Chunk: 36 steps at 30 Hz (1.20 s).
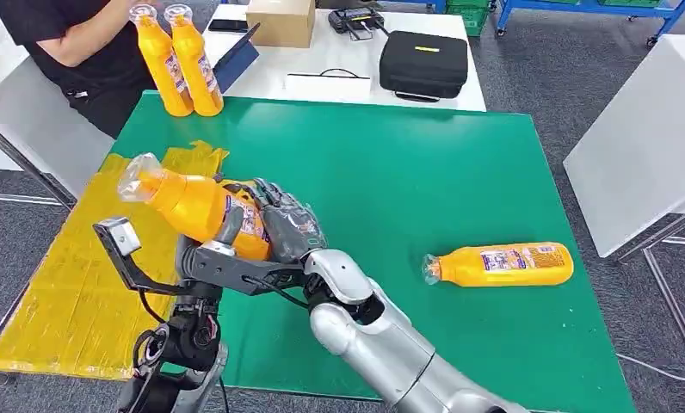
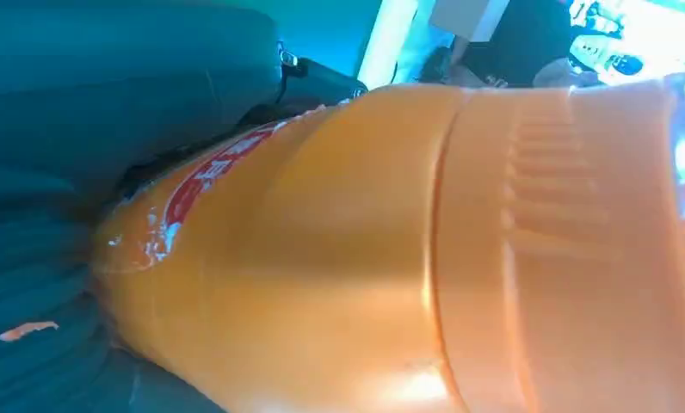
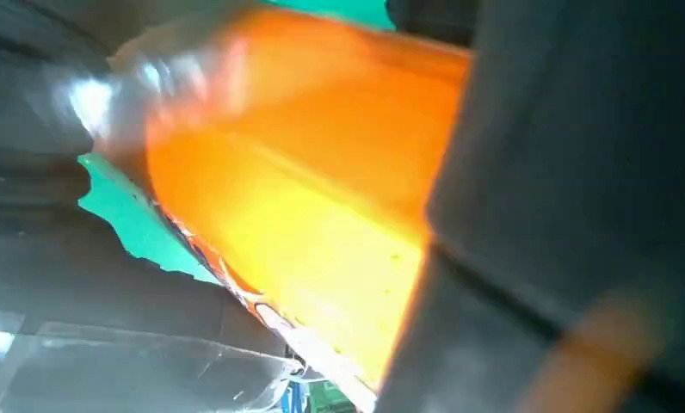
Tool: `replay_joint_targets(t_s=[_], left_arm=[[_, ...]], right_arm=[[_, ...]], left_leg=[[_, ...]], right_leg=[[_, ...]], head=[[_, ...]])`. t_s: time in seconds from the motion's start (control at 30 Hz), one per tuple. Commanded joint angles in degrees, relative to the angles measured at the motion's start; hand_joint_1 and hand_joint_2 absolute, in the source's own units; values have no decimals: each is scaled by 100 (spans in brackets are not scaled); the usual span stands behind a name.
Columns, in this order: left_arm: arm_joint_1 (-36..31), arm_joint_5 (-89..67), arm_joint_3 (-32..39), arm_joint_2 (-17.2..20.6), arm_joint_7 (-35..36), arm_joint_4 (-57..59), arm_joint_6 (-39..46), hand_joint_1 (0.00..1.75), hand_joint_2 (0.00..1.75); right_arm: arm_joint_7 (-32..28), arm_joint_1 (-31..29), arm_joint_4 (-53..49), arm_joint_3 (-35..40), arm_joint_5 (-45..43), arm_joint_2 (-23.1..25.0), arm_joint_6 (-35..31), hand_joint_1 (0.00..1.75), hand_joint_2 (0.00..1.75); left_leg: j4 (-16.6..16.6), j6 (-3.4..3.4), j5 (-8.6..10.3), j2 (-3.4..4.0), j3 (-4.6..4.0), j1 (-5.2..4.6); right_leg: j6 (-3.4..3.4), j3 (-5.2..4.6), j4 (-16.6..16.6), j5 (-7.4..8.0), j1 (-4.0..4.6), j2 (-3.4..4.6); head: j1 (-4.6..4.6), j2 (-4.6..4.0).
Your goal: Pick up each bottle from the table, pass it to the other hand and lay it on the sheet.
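Both of the robot's hands meet on one orange bottle (image 1: 193, 205) above the green mat (image 1: 425, 172), near the mat's edge where the yellow sheet (image 1: 72, 292) begins. The bottle is tilted, its clear cap end pointing up and out over the yellow sheet, its labelled base end buried between the two hands. The left hand (image 1: 214, 258) holds it from underneath, with the right hand's grey thumb lying up across the bottle's side. The right hand (image 1: 289, 225) is around the base end, its dark fingers open beside the label. In the left wrist view the bottle (image 2: 391, 258) takes up most of the picture, its ribbed orange body and red label close to the lens. In the right wrist view the bottle (image 3: 305, 189) is blurred, with a dark finger across it.

A second orange bottle (image 1: 500, 265) lies on its side on the green mat, well apart from the hands, cap end pointing toward them. Beyond the far edge of the mat a person in dark clothes (image 1: 72, 43) holds two more orange bottles (image 1: 182, 60) upright, side by side. On the white table behind the mat sit a black case (image 1: 424, 64) and a cardboard box (image 1: 280, 21).
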Motion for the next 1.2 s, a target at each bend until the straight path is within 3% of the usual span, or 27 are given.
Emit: replay_joint_targets(t_s=[0.03, 0.17, 0.23, 0.33, 0.37, 0.5, 0.53, 0.67, 0.93, 1.2], left_arm=[[-514, 15, -410, 65, 1, -122, -85, 175, 175], [-369, -619, 173, 158, -298, -363, 330, 175, 175], [-144, -1023, 877, 268, -280, -604, 216, 175, 175], [283, -1791, 1758, 325, -441, -904, 210, 175, 175], [395, -2159, 1957, 348, -461, -935, 286, 175, 175], [634, -3451, 2451, 447, -454, -609, 558, 175, 175], [534, -5041, 2590, 539, -291, -237, 1277, 175, 175], [281, -6897, 3003, 832, -159, 741, 1772, 175, 175], [318, -9023, 3071, 1045, 259, 1331, 2183, 175, 175], [315, -9217, 3023, 1048, 314, 1391, 2161, 175, 175]], right_arm=[[-27, 163, 451, 285, -65, -69, 195, 0, 0], [57, 301, 159, -103, 252, -434, -188, 0, 0], [-410, 569, -429, -710, 798, -829, -729, 0, 0], [-1092, 1222, -1405, -1749, 1102, -1082, -1192, 0, 0], [-1289, 1397, -1722, -2005, 1100, -1084, -1208, 0, 0], [-1537, 1897, -2838, -2667, 814, -1065, -679, 0, 0], [-1681, 2091, -3108, -2764, 517, -1150, -556, 0, 0], [-2114, 2355, -3371, -2738, -129, -1338, -428, 0, 0], [-2145, 2165, -3351, -2655, -451, -1376, -401, 0, 0], [-2145, 2147, -3327, -2672, -496, -1384, -381, 0, 0]], left_leg=[[-1, -9, -3, -16, 12, 5], [6, -19, -17, -20, 38, 9], [-3, -8, -2, -14, 14, 9], [-3, -18, -18, -18, 51, 12], [-7, -10, -7, -9, 26, 7], [5, -14, -23, -20, 34, 1], [-1, -9, -12, -20, 14, -1], [-14, -21, -16, -40, 48, 3], [-4, -16, -15, 0, 25, 2], [-3, -15, -16, -4, 30, 3]], right_leg=[[-9, 20, -2, -9, 9, -36], [-19, 49, 4, -25, 17, -60], [-8, 24, -9, -5, 12, -32], [-18, 65, -11, -23, 21, -62], [-10, 34, -11, -10, 12, -31], [-14, 49, 5, -27, 8, -39], [-9, 30, 1, -16, 4, -31], [-19, 64, -7, -28, 11, -73], [-17, 27, -1, -15, 7, -26], [-15, 37, -3, -15, 9, -29]], head=[[0, 0], [2, 0], [0, 0], [2, 0], [0, 0], [4, 0], [2, 0], [2, 0], [2, 0], [2, 0]])
